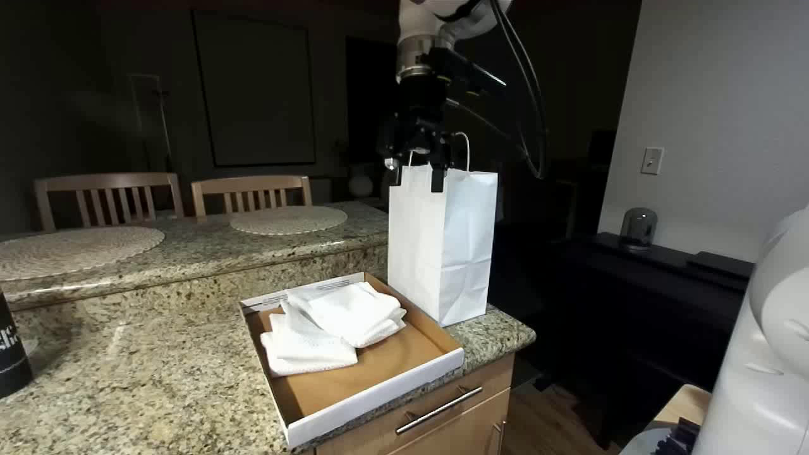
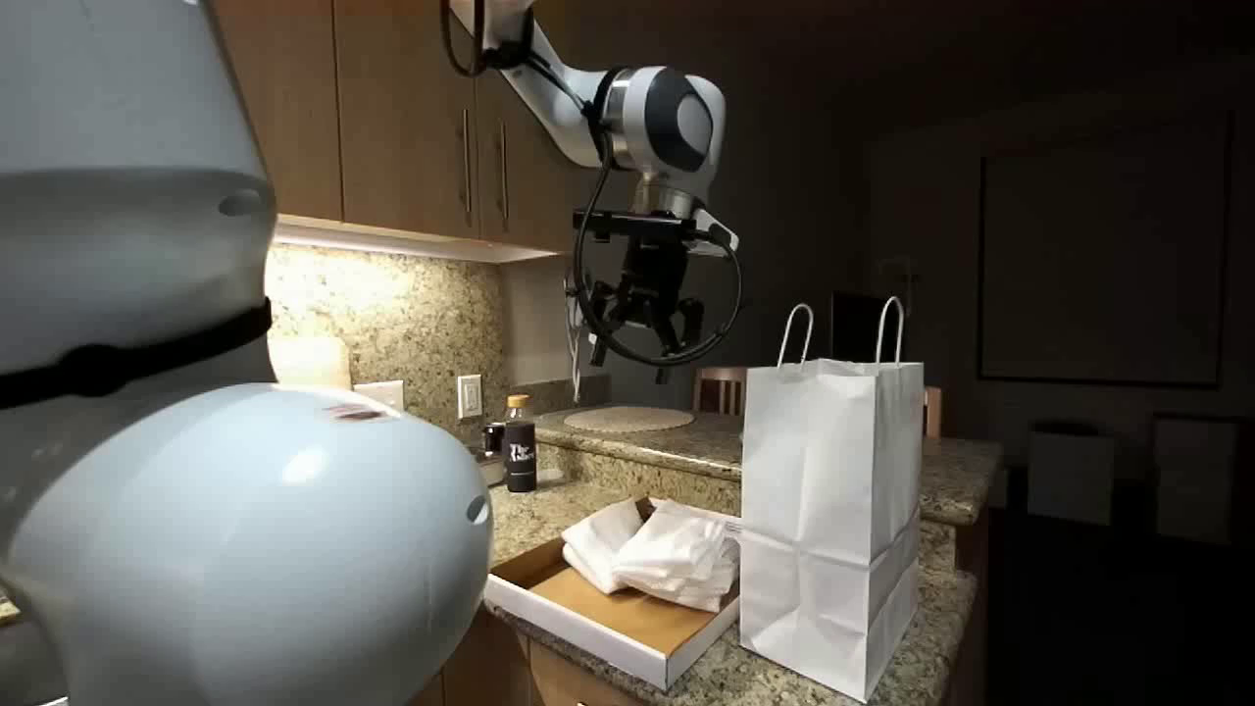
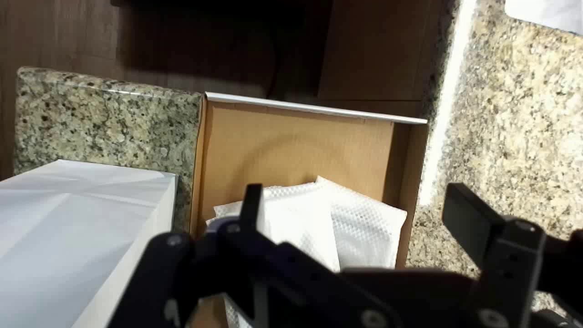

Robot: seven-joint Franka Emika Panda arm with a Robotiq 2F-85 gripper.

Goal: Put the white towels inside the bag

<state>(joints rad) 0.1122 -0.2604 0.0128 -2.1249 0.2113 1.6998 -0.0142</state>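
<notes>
In the wrist view, the claw (image 3: 357,205) partly hides the white towels (image 3: 364,232) below it; it points down, jaws wide apart.

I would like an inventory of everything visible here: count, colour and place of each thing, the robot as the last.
Counter: one, speckled beige, over wooden cabinets
Ledge: one, speckled beige, raised along the counter
Tray: one, brown with white rim, on the counter
White towels: two folded bundles (pieces not countable), white, in the tray
Bag: one, white, upright beside the tray
Bottle: one, black with orange cap, on the counter
Placemats: two, beige, on the ledge
Chairs: two, light wood, behind the ledge
Wall plates: three, white, on grey wall and backsplash
Glass dome: one, clear, on black furniture
Far items: count unclear, dark, beyond the ledge
Robot arm: one, white, over the counter
Gripper: one, black, open above the counter
</notes>
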